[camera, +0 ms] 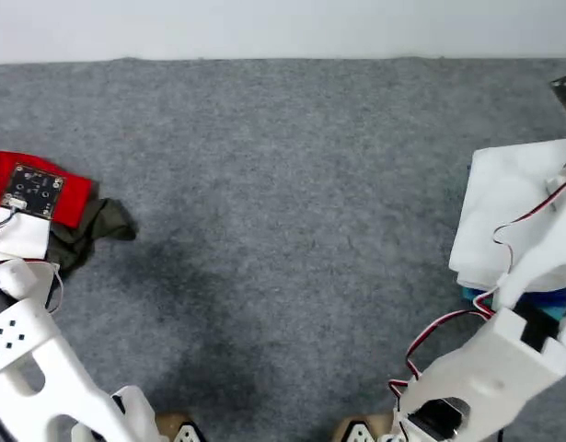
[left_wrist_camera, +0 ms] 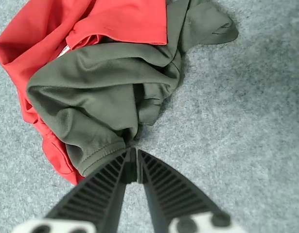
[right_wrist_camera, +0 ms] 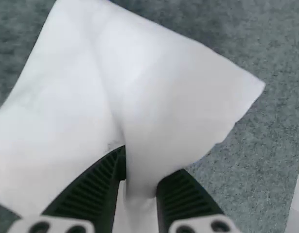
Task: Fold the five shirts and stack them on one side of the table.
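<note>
A crumpled olive-green shirt [left_wrist_camera: 105, 82] lies on top of a red shirt [left_wrist_camera: 52, 29] at the table's left edge; the same olive shirt [camera: 94, 230] and red shirt [camera: 16, 170] show in the high view. My left gripper [left_wrist_camera: 133, 158] is shut, its tips empty above the table beside the olive shirt's hem. A folded white shirt [camera: 513, 207] tops a stack at the right edge, with a blue shirt [camera: 540, 299] under it. My right gripper [right_wrist_camera: 137, 182] is shut on a fold of the white shirt [right_wrist_camera: 130, 97].
Grey carpet-like cloth covers the table [camera: 292, 221], and its wide middle lies between the two piles. A white wall runs along the far edge. Both arm bases stand at the near edge.
</note>
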Robot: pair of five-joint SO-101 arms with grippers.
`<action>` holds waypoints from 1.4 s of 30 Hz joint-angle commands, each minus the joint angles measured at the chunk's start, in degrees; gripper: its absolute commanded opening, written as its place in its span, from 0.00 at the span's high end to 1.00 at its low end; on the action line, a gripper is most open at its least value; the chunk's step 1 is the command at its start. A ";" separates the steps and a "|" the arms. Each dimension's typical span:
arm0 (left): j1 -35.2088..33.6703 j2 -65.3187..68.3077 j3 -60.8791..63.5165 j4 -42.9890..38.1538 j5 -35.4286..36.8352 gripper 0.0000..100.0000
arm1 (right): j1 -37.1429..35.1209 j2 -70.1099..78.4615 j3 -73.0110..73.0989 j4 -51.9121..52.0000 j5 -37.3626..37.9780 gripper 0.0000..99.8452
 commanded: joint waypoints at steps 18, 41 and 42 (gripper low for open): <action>0.35 -1.32 -0.40 -1.14 -0.26 0.98 | 1.19 -2.42 -6.42 6.90 -3.78 0.76; 0.35 -1.49 -1.54 2.11 0.00 0.98 | 10.59 16.22 -6.68 21.41 0.44 0.99; 0.35 -1.49 -1.54 2.11 0.00 0.98 | 10.68 15.34 -6.68 21.32 0.62 0.99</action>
